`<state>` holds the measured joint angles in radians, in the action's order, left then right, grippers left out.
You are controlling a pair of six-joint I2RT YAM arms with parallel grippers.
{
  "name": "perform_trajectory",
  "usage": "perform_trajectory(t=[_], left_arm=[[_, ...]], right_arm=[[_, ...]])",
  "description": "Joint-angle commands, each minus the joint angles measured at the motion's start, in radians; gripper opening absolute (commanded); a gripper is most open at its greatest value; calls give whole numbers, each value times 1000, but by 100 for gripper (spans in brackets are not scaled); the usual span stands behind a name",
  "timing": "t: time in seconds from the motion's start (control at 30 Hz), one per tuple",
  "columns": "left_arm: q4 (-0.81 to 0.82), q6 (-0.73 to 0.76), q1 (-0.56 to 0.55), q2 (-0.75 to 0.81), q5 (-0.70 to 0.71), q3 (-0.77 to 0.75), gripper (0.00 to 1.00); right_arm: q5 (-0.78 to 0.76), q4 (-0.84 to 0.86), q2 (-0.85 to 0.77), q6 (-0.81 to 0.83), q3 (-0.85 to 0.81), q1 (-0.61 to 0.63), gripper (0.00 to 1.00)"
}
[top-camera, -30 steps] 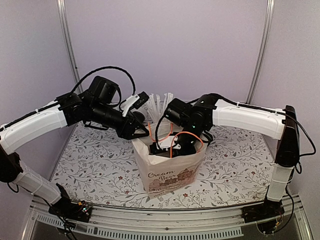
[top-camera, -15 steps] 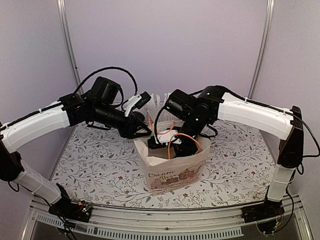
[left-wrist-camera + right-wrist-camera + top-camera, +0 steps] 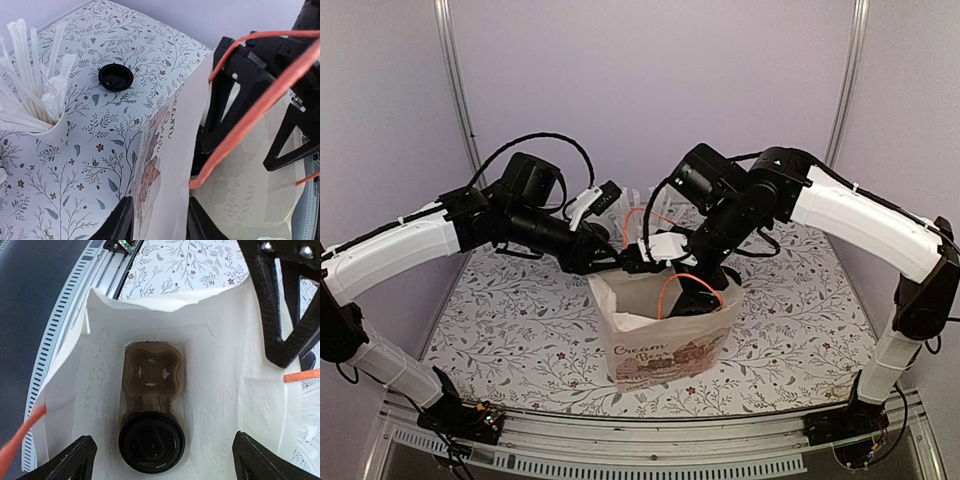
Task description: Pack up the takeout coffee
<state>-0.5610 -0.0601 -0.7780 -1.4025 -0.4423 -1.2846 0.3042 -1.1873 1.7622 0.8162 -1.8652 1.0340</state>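
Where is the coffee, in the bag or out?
In: the lidded coffee cup sits in a cardboard carrier inside the bag.

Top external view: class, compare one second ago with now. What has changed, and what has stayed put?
The right arm swung up and rightward, drawing the right gripper up from deep in the paper bag towards its mouth, jaws open. The takeout coffee sits at the bottom. The left gripper stays at the rim; the bag stays upright.

- You have one paper bag (image 3: pixel 665 350) with two orange handles (image 3: pixel 240 120).
- Inside it you can count one cardboard carrier (image 3: pixel 152 370) and one lidded coffee cup (image 3: pixel 151 442).
- Outside it you have one loose black lid (image 3: pixel 115 77) and one white cup (image 3: pixel 50 134) of wrapped sticks (image 3: pixel 30 75), too bunched to count.
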Motion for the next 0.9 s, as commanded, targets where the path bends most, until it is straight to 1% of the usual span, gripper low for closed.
perform_trajectory(t=[0.0,0.07,0.23,0.27,0.37,0.4,0.43,0.53,0.7,0.87], left_arm=[[27,-20,11,-8,-16,-6,36],[31,-29,11,-12,-12,-17,34],[39,-48,11,-36,-21,-50,32],[36,-54,11,-43,-25,-59,32],[21,-62,7,-64,-27,-86,38],[15,-60,5,-69,-26,-93,38],[9,-59,4,-71,-23,-99,38],[-15,-53,0,-83,-31,-117,32],[-43,-47,-20,-107,-60,-136,29],[-71,-34,-38,-128,-59,-158,26]], right_arm=[[33,36,-81,37,-19,5,99],[16,74,-108,25,-18,5,99],[-7,110,-130,10,-18,5,99],[-8,113,-133,9,-19,5,99],[-25,119,-151,10,-23,5,99],[-32,123,-157,12,-23,5,99],[-39,129,-167,13,-24,5,99],[-44,145,-212,15,-31,-5,99],[31,130,-268,-4,-87,-97,99],[4,152,-324,-7,-21,-179,99]])
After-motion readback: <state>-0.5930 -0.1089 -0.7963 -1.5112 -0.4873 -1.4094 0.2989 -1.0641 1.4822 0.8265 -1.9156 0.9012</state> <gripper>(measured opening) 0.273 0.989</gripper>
